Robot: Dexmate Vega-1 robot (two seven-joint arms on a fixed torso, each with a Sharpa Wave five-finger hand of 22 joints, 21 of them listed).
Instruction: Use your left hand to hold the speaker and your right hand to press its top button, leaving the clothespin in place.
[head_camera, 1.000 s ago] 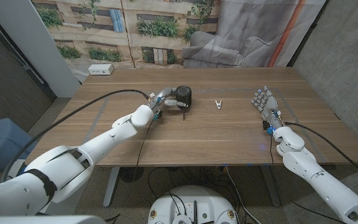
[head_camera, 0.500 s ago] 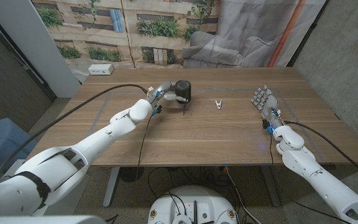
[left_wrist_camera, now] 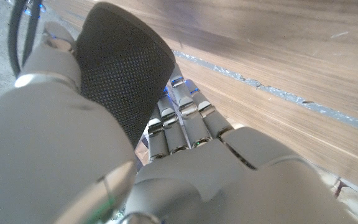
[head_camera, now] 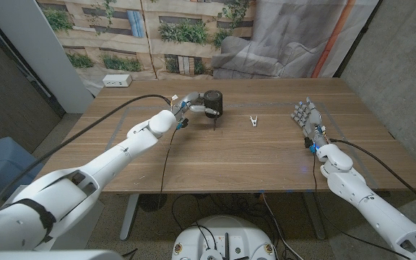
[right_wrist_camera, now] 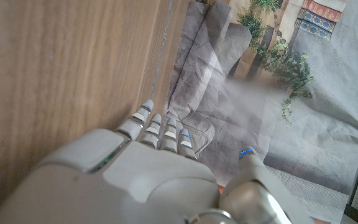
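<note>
The left arm reaches out long over the wooden table [head_camera: 237,155], and its left hand [head_camera: 188,105] grips the speaker [head_camera: 212,103], a dark upright cylinder held just above the table, toward its far edge. The left wrist view shows the fingers [left_wrist_camera: 185,121] wrapped round the speaker's black mesh side, the thumb on the other side of it. The right hand [head_camera: 308,121] stands well to the right of the speaker, fingers straight, slightly apart and pointing away from the robot, holding nothing. The clothespin [head_camera: 253,120], small and pale, lies on the table between the speaker and the right hand, nearer the speaker, touched by neither hand. No writing or brand mark can be read on the speaker.
</note>
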